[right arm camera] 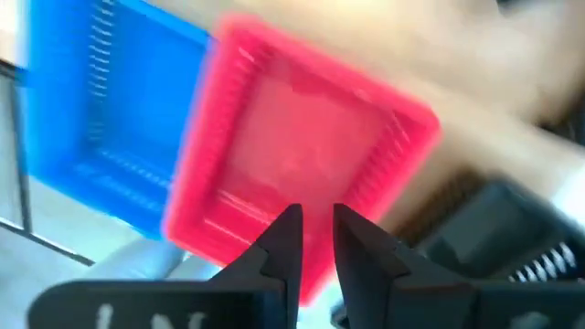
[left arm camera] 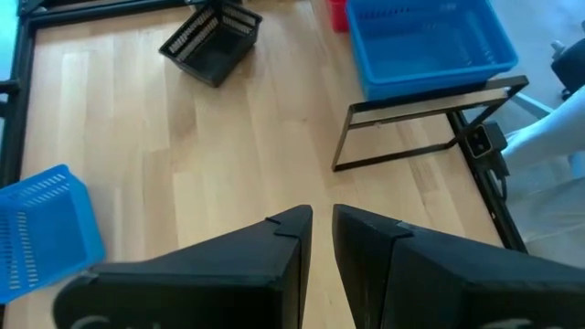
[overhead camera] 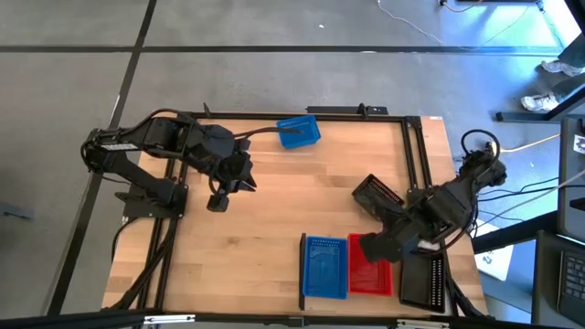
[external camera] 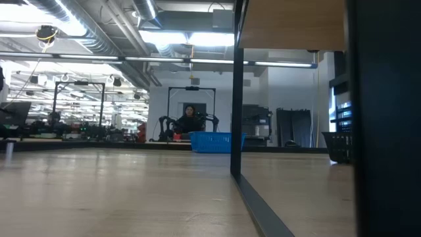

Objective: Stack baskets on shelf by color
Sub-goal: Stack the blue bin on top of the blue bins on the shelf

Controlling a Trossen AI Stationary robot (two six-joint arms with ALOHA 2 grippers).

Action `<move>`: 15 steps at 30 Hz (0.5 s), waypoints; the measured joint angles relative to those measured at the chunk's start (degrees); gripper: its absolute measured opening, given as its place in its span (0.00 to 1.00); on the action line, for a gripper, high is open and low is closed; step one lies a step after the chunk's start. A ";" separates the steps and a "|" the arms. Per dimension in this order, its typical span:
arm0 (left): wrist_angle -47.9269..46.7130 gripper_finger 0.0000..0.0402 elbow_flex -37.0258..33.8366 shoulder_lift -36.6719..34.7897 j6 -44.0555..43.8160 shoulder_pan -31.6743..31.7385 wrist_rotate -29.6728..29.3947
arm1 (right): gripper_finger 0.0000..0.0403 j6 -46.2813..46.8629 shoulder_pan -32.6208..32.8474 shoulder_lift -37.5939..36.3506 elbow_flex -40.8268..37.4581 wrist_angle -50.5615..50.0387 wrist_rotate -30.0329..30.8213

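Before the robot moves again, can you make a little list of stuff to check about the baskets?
1. Right gripper empty: ok, its fingers are nearly together, hanging over the red basket, nothing between them.
2. Left gripper empty: ok, narrow gap, only bare table below it.
3. Red and blue kept apart on the shelf: ok, the blue basket on the shelf sits beside the red one.
4. Black pile at the table's right edge: ok, beside the red; how many are in it, cannot tell.
5. All baskets stacked: not ok, a loose blue basket waits at the far edge and a tilted black basket lies near the right arm.
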 joint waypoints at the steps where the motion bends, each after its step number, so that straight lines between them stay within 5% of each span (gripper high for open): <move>1: 0.02 0.10 0.00 0.00 -0.05 0.27 -0.04 | 0.16 -1.42 -0.12 0.00 0.77 0.05 2.17; 15: 4.21 0.10 0.02 0.44 -9.37 7.48 -7.43 | 0.15 -30.24 -5.78 -8.59 1.53 0.01 38.06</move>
